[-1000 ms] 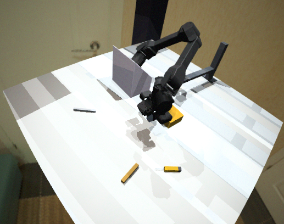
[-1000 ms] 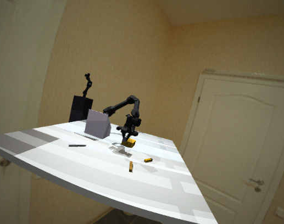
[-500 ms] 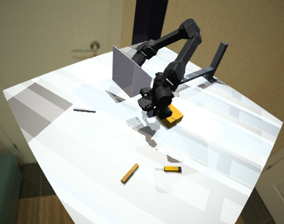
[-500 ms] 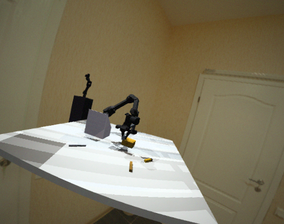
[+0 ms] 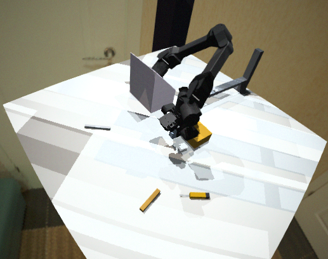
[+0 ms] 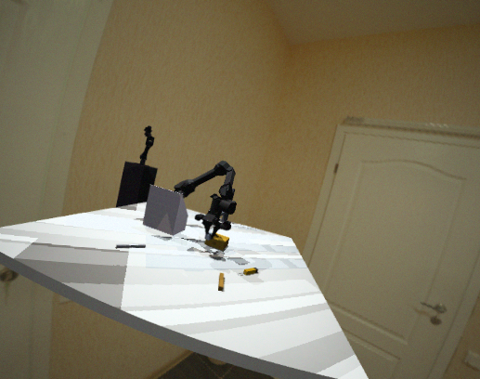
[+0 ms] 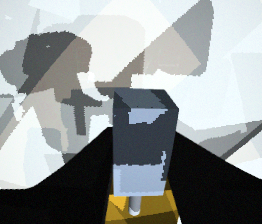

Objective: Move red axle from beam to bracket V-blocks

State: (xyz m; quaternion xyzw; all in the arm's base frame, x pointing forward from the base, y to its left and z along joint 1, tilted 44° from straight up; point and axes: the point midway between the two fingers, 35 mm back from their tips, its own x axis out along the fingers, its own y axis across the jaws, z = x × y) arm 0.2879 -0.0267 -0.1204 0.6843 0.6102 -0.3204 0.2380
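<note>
We have the black gripper [image 5: 175,134] [image 6: 210,236] [image 7: 138,133] shut partway on a dark blue-grey rectangular block [image 5: 172,134] [image 6: 209,237] [image 7: 144,135], one finger against each side. From the block's lower end in the wrist view, a pale round pin [image 7: 134,206] shows against the yellow box-shaped block [image 5: 204,134] [image 6: 218,241] [image 7: 157,207]; we can't tell whether the pin enters it. We can't make out the red axle in any view, nor say for certain which piece is the beam or the V-block bracket. The black jointed arm [image 5: 197,44] [image 6: 202,178] arches over the white-patterned table [image 5: 118,228] [image 6: 219,316], behind a lilac-grey wedge-shaped panel [image 5: 141,82] [image 6: 165,211]. Farther out lie a thin grey rod [image 5: 98,127] [image 6: 131,246], a flat orange bar [image 5: 150,200] [image 6: 221,281] and, near that bar, a yellow-handled tool [image 5: 198,195] [image 6: 251,271] with a slim metal shank. A dark upright post [image 5: 254,68] stands near the table's far edge.
</note>
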